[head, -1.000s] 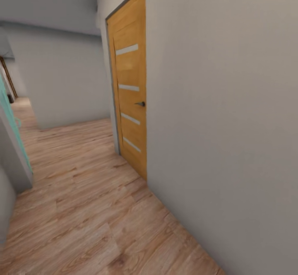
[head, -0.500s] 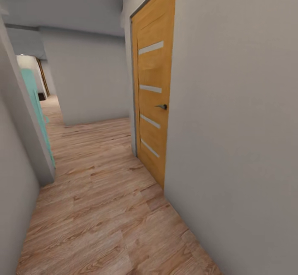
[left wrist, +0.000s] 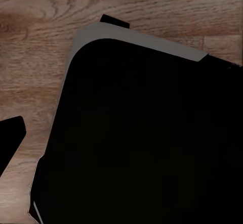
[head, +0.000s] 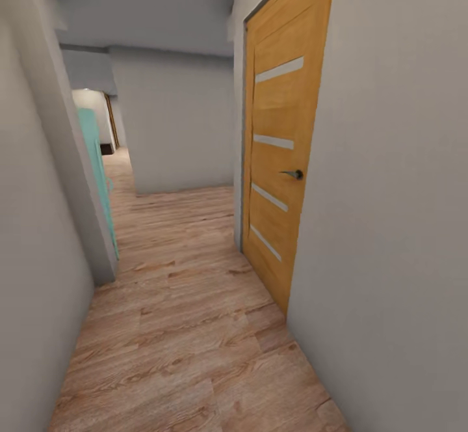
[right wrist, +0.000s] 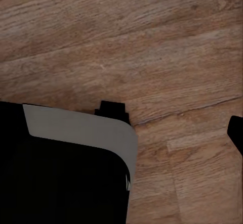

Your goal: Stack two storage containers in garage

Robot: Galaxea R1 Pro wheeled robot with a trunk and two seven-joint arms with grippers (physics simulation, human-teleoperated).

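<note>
The storage containers are out of view. I am in a narrow hallway with a light wood-plank floor [head: 188,328]. In the left wrist view one dark fingertip [left wrist: 10,138] of my left gripper stands at the picture's edge over the planks, with nothing held. In the right wrist view a dark fingertip [right wrist: 237,133] of my right gripper shows the same way, also holding nothing. The robot's black base [left wrist: 147,143] with its pale grey rim [right wrist: 81,128] sits in both wrist views.
A shut orange wood door [head: 279,159] with a dark handle [head: 296,174] is set in the grey wall [head: 396,224] close on the right. A grey wall [head: 32,256] and a teal door [head: 97,165] bound the left. The corridor runs ahead to a grey wall [head: 175,126] and opens leftward.
The whole head view has shifted: the orange door now lies further right, and the left wall and teal door fill more of the left side. The camera moved, not the things.
</note>
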